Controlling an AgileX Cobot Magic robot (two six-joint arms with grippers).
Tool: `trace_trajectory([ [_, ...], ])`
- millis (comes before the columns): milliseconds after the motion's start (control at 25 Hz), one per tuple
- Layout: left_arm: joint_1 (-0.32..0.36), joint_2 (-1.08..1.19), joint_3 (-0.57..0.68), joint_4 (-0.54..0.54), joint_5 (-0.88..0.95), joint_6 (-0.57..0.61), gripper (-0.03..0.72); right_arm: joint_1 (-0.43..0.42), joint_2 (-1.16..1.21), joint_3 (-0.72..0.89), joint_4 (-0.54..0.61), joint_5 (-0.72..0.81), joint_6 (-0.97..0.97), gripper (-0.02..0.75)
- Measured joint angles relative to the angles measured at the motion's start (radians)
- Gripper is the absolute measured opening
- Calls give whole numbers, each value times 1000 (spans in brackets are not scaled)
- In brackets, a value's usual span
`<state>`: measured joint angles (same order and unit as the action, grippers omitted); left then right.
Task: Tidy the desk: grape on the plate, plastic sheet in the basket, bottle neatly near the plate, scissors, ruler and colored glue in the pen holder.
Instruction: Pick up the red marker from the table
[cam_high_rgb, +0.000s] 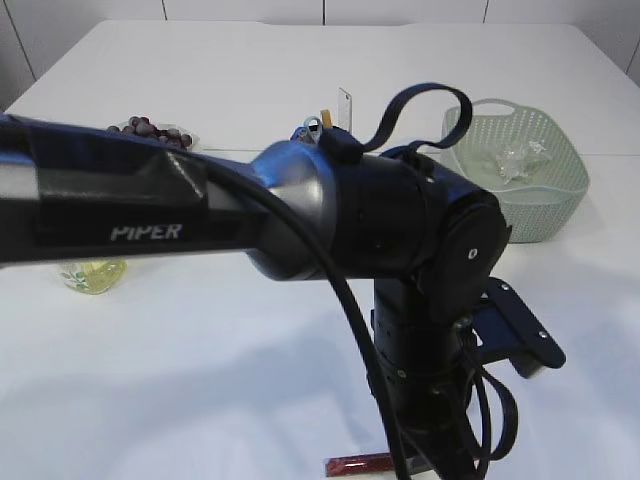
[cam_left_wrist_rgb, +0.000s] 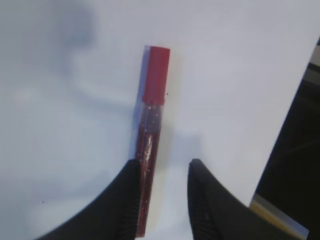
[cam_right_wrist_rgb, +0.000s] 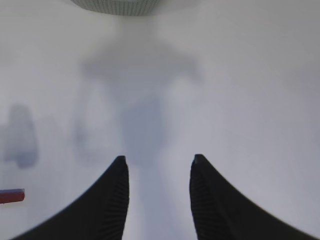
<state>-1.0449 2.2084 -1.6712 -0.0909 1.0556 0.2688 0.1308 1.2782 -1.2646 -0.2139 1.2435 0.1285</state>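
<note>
On your far left in the exterior view, the plate (cam_high_rgb: 190, 138) sits at about ten o'clock on the white counter (cam_high_rgb: 200, 380), with the dark red grape (cam_high_rgb: 150, 129) bunch already heaped on it. Just below, at nine o'clock, the bottle (cam_high_rgb: 93, 274) shows as a pale yellow-green patch under the big arm, which hides most of it. Near the middle, at twelve o'clock, the pen holder (cam_high_rgb: 305, 131) peeks over the arm's elbow; you can see the pale ruler (cam_high_rgb: 345, 108) standing upright in it, plus a yellow-tipped item beside it that is too hidden to name. To your right, at two o'clock, the green mesh basket (cam_high_rgb: 545, 190) holds the crumpled clear plastic sheet (cam_high_rgb: 518, 158).

The colored glue (cam_left_wrist_rgb: 151, 130), a red stick with a red cap, lies flat on the counter at six o'clock in the exterior view. In the left wrist view the left end effector (cam_left_wrist_rgb: 162, 170) is partly open above it: the tube runs along the inner edge of the left finger (cam_left_wrist_rgb: 125, 195), the other finger stands clear of it, so nothing is clamped.

The right end effector (cam_right_wrist_rgb: 158, 167) is about half open over bare counter, holding nothing; the basket's rim is at twelve o'clock in its view, and the glue's tip at eight o'clock
</note>
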Motion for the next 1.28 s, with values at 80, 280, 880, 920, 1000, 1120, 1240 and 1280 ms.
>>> trace_trajectory([
  [80,0,18,0,8,0,0,239,0,0,0,0,0,0,331],
  [280,0,44,0,16,-1,0,239,0,0,0,0,0,0,331],
  [880,0,73,0,39,-24,0,239,0,0,0,0,0,0,331],
  [920,0,74,0,41,-24,0,239,0,0,0,0,0,0,331],
  [1000,0,79,0,41,-24,0,239,0,0,0,1,0,0,331],
  [1120,0,89,0,41,-26,0,239,0,0,0,1,0,0,331],
  [1240,0,89,0,45,-26,2,239,0,0,0,1,0,0,331],
  [1280,0,89,0,45,-26,2,239,0,0,0,1,0,0,331],
])
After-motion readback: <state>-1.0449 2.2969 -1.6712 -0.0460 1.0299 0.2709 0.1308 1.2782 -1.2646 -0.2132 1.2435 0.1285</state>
